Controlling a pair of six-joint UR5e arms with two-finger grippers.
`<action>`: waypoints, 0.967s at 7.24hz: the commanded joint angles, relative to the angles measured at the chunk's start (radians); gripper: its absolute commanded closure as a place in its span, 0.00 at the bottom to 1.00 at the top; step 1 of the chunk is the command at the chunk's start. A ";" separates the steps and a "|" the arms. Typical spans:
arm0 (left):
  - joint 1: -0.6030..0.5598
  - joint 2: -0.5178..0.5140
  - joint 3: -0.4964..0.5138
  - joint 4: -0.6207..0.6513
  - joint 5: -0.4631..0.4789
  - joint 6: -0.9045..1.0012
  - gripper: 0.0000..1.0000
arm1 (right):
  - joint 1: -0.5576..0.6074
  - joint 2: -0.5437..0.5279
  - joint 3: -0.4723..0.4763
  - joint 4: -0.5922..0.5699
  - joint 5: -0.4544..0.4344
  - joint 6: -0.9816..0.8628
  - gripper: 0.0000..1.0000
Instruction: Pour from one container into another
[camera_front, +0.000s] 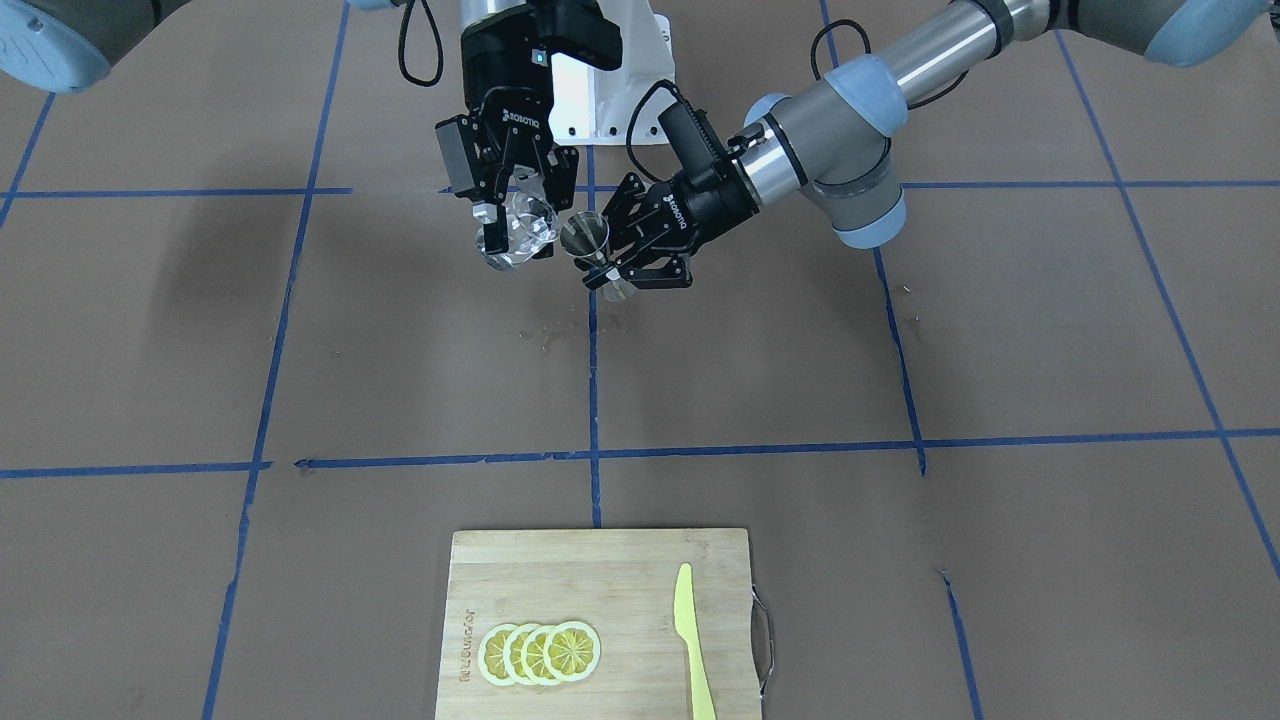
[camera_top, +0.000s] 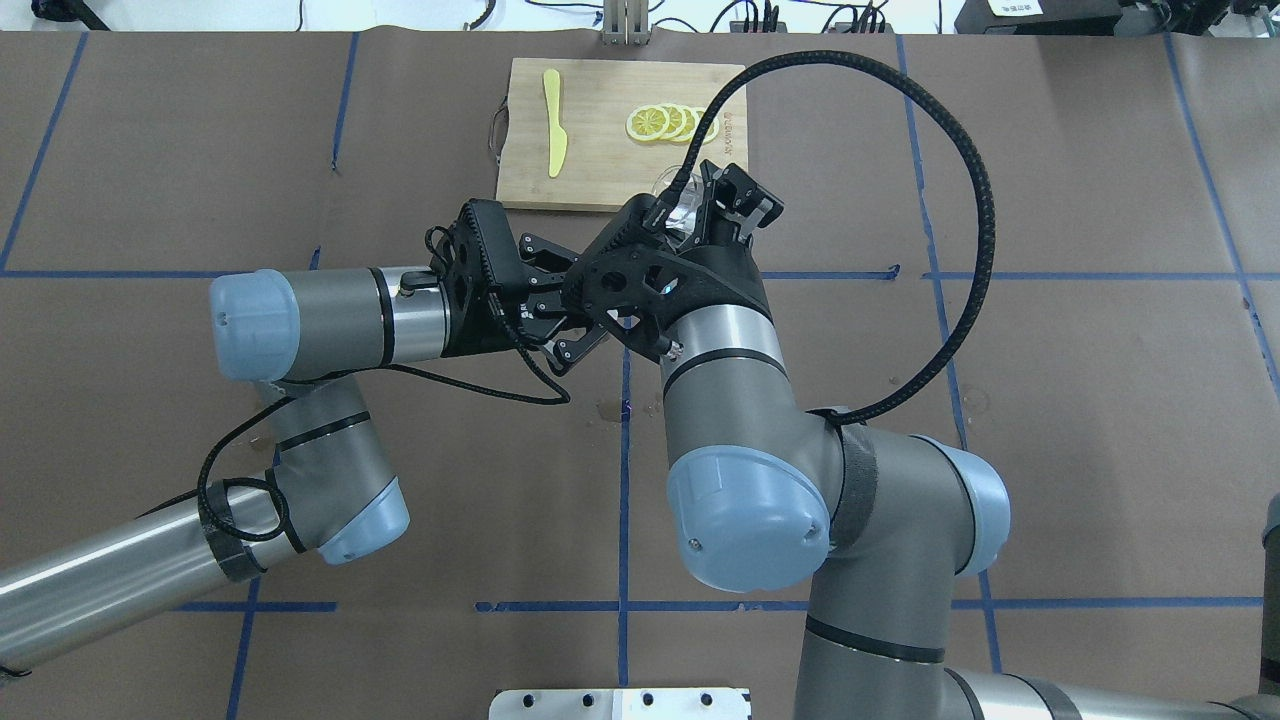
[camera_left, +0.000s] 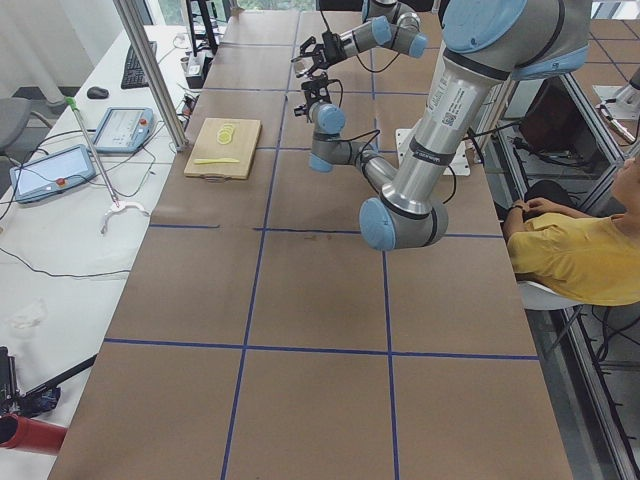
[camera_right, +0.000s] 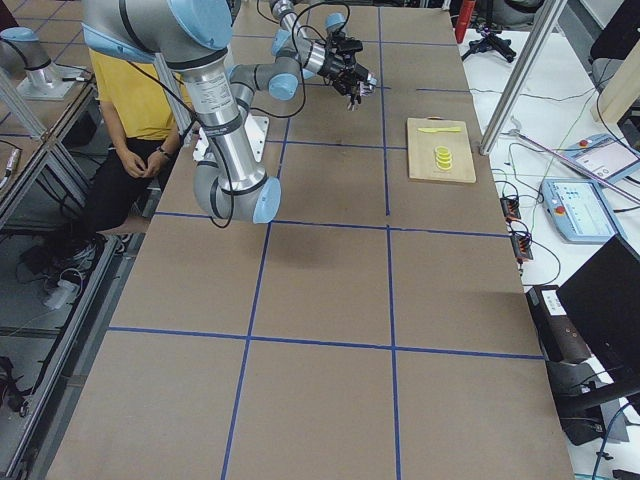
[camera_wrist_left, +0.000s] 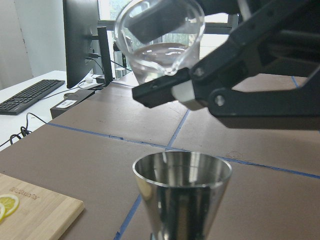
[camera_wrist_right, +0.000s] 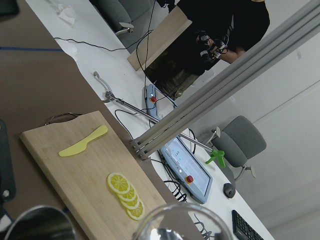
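Note:
The clear glass cup (camera_front: 522, 232) hangs above the table, tilted, with my right gripper (camera_front: 515, 235) shut on it. Its pouring lip points down toward the steel jigger (camera_front: 584, 238), which my left gripper (camera_front: 612, 270) holds shut at the narrow waist. In the left wrist view the jigger's open mouth (camera_wrist_left: 182, 172) stands upright just below the cup (camera_wrist_left: 160, 37), a small gap between them. The right wrist view shows the cup's rim (camera_wrist_right: 180, 220) and the jigger (camera_wrist_right: 40, 225) at the bottom edge. From overhead the right arm hides the jigger; the cup (camera_top: 682, 205) peeks out.
A bamboo cutting board (camera_front: 600, 580) lies at the table's far side with lemon slices (camera_front: 540, 652) and a yellow plastic knife (camera_front: 692, 640). Small wet spots (camera_front: 548, 336) mark the paper under the grippers. A seated person (camera_left: 580, 250) is beside the robot's base.

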 joint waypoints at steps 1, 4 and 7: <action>0.000 -0.001 0.000 0.000 0.000 0.000 1.00 | -0.007 0.000 0.000 -0.002 -0.016 -0.027 1.00; 0.000 -0.003 0.000 0.001 0.000 0.000 1.00 | -0.018 0.001 -0.001 -0.002 -0.028 -0.030 1.00; 0.002 -0.006 0.000 0.000 0.000 0.000 1.00 | -0.033 0.026 -0.001 -0.073 -0.086 -0.051 1.00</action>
